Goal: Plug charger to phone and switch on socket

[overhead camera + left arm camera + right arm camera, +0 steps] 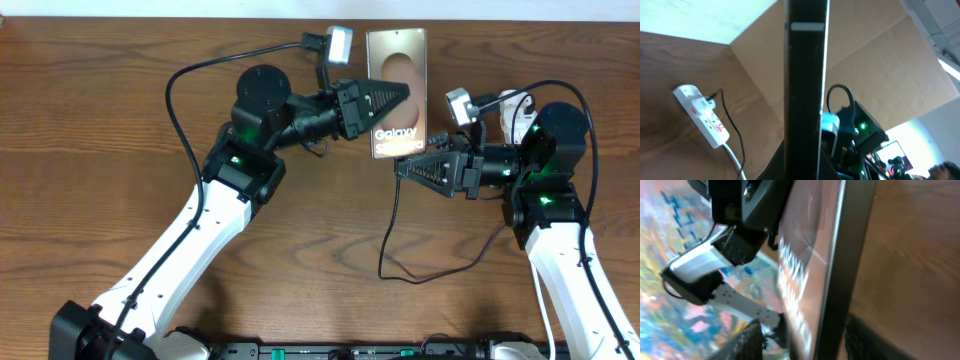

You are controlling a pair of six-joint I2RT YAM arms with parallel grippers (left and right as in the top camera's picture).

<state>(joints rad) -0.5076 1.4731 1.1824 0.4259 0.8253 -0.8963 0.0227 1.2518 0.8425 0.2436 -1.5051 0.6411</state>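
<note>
The bronze-grey phone (397, 55) is at the back middle, screen up, with "Galaxy" text showing. My left gripper (403, 95) reaches in from the left and is shut on it. In the left wrist view the phone (805, 85) stands edge-on between the fingers (805, 172). My right gripper (402, 168) is at the phone's near end. In the right wrist view its fingers (807, 342) straddle the phone (840, 255), with a gap on the screen side. The charger cable (385, 250) loops from there across the table. Its connector tip is hidden. Its plug (711, 102) sits in the socket (702, 117).
In the overhead view the socket (512, 110) is mostly hidden behind the right arm at the back right. Its white cord (735, 160) runs toward the front. A cardboard wall (880, 60) stands beyond the wooden table (120, 120).
</note>
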